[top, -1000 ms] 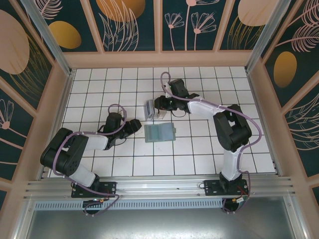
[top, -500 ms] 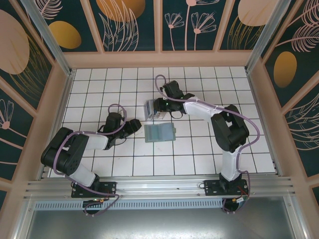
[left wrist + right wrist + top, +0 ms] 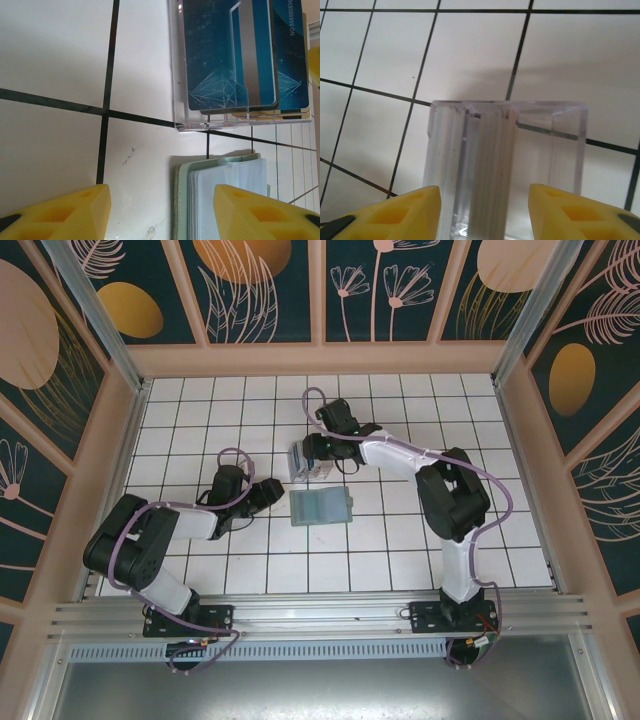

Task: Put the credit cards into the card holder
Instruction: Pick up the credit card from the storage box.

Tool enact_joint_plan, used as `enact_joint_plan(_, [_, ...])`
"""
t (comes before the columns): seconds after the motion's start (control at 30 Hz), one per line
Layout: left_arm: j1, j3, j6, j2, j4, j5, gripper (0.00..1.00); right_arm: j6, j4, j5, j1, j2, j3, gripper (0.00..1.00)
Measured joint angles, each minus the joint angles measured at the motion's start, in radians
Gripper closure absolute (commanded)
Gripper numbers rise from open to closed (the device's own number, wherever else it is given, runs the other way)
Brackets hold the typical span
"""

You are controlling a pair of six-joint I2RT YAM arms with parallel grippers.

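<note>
A stack of credit cards, the front one blue with a grey stripe and yellow ones behind it, stands in a clear plastic box. In the right wrist view the cards show edge-on inside that box. My right gripper is open, its yellow fingers over the box. It shows at the box from above too. The sage-green card holder lies open on the tiles. My left gripper is open just left of the holder, holding nothing.
The white tiled table is fenced by peach walls on three sides. The clear box and the card holder lie close together at mid-table, and both arms reach in toward them.
My right gripper has moved slightly left and down at the clear box. The left arm, the box and the card holder have stayed put.
</note>
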Motion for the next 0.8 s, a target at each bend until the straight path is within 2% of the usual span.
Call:
enact_joint_plan(0.37, [0.001,0.005,0.0,0.012,0.014,0.005,0.43,-0.019,-0.031,-0.019,0.023,0.031,0.024,0.54])
enact_joint_plan(0.63, [0.001,0.005,-0.001,0.02,0.034,0.008,0.43,-0.014,0.04,-0.131,0.009,0.008,-0.037,0.55])
enact_joint_plan(0.8, [0.001,0.002,-0.003,0.024,0.046,0.009,0.43,0.007,0.086,-0.198,-0.016,-0.008,-0.073,0.6])
